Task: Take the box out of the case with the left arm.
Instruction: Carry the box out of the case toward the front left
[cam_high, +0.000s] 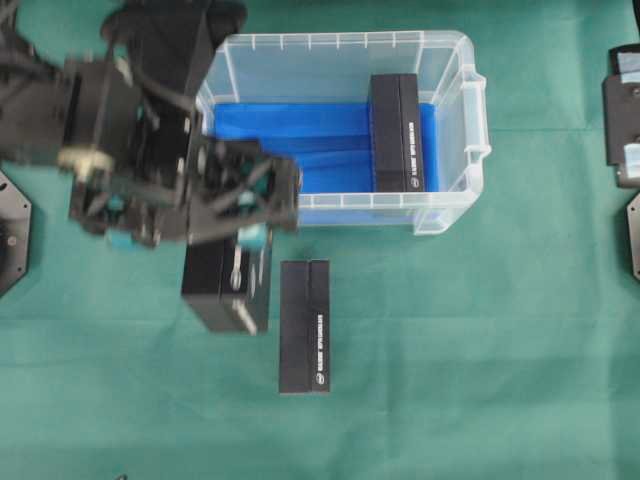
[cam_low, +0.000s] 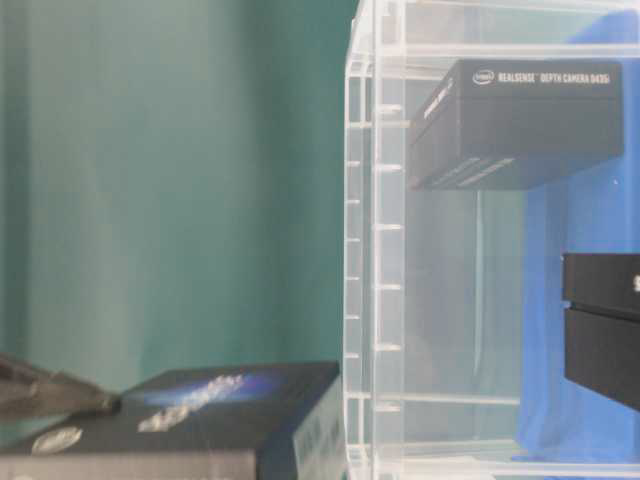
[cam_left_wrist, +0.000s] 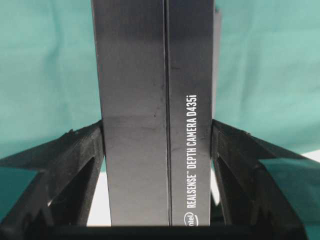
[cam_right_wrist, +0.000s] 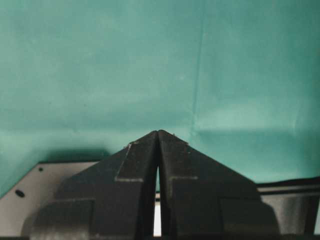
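Black box (cam_left_wrist: 150, 115) clamped between the left gripper's (cam_left_wrist: 157, 145) fingers, outside the clear case (cam_high: 445, 215).

Held by its long sides — white lettering reading along its length in the left wrist view — the box hangs just in front of the case's front wall, over the green cloth (cam_high: 480, 350). Just beside it a second black box (cam_high: 305, 327) lies flat on the cloth. Farther back, a third black box (cam_high: 396, 132) stands inside the case at its right end, on the blue lining (cam_high: 290, 135). Off at the right edge, the right gripper (cam_right_wrist: 158, 134) has its jaws pressed together on nothing — only cloth beneath.
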